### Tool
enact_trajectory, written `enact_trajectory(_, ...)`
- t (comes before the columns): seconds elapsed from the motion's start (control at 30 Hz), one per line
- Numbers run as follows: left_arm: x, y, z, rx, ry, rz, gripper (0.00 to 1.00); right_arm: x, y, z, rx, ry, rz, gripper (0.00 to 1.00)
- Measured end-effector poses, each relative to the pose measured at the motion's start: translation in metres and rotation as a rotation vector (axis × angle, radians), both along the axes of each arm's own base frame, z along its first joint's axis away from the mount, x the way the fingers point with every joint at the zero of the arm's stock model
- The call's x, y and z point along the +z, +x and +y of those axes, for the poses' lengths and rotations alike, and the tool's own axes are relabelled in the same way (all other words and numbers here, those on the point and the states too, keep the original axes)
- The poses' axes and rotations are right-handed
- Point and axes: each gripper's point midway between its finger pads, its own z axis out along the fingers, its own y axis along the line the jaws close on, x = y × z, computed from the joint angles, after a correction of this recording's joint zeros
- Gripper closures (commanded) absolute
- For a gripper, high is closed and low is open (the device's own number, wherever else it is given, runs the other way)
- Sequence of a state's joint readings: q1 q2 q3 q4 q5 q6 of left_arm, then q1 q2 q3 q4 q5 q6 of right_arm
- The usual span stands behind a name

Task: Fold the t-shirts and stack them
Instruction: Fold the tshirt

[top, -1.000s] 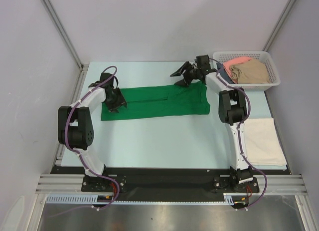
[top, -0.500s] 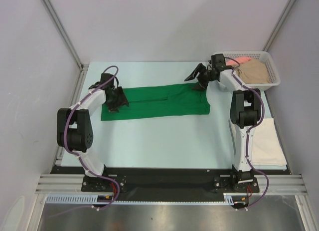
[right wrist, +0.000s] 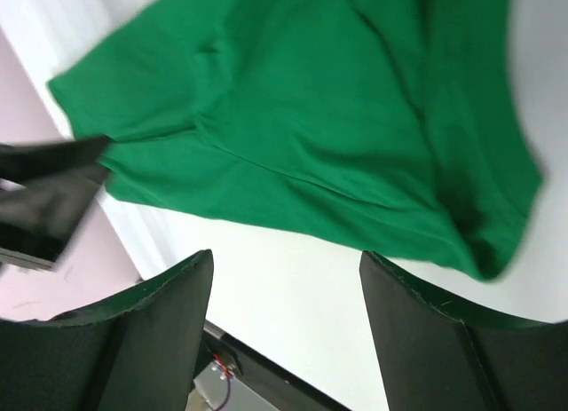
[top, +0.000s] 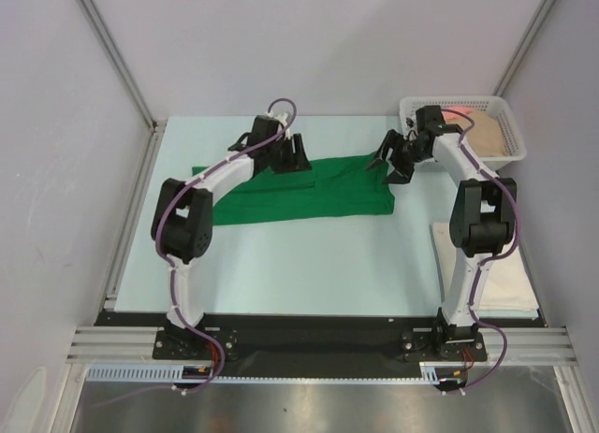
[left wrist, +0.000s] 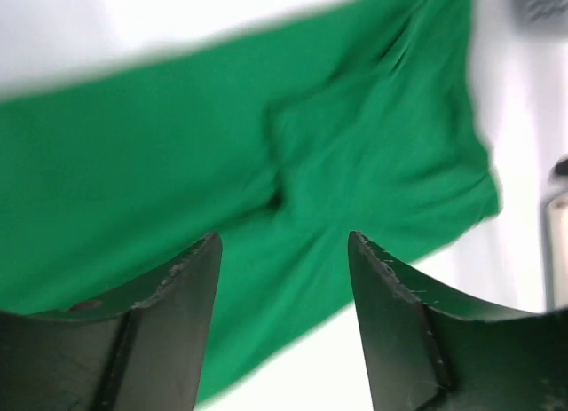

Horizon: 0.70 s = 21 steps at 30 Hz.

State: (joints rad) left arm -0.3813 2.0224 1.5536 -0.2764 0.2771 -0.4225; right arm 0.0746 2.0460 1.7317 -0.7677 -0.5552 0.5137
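A bright green t-shirt lies folded into a long strip across the middle of the table. My left gripper hovers open over the strip's far edge near its middle. In the left wrist view the green cloth fills the space beyond the open gripper, which holds nothing. My right gripper hangs open just off the shirt's far right corner. In the right wrist view, bare table shows between the parted right gripper, with the green shirt beyond. A folded cream-white t-shirt lies at the right.
A white mesh basket stands at the back right, close behind the right wrist. It holds a tan shirt and a salmon-pink one. Grey walls and metal posts close in the table on three sides.
The left arm has swung from the shirt's left end to its far edge near the middle. The right gripper has shifted right, toward the basket. Both grippers have let go of the cloth.
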Motion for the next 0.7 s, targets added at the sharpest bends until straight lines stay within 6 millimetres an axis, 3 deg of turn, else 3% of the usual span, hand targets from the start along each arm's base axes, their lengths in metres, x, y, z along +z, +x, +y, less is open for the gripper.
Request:
enact_trajectory(0.17,0.01,0.038,-0.024,-0.025,-0.045,-0.095,0.39,-0.014,-0.014,-0.022,-0.016,-0.03,0.046,0.26)
enact_trajectory(0.3,-0.001,0.053,-0.032,-0.024,-0.042,-0.103,0.42,-0.015,-0.015,-0.027,-0.014,-0.038,0.045,0.26)
enact_trajectory(0.7,-0.061,0.043,-0.059,-0.037,0.043,0.004,0.48,-0.004,-0.014,-0.032,-0.019,-0.03,0.018,0.26)
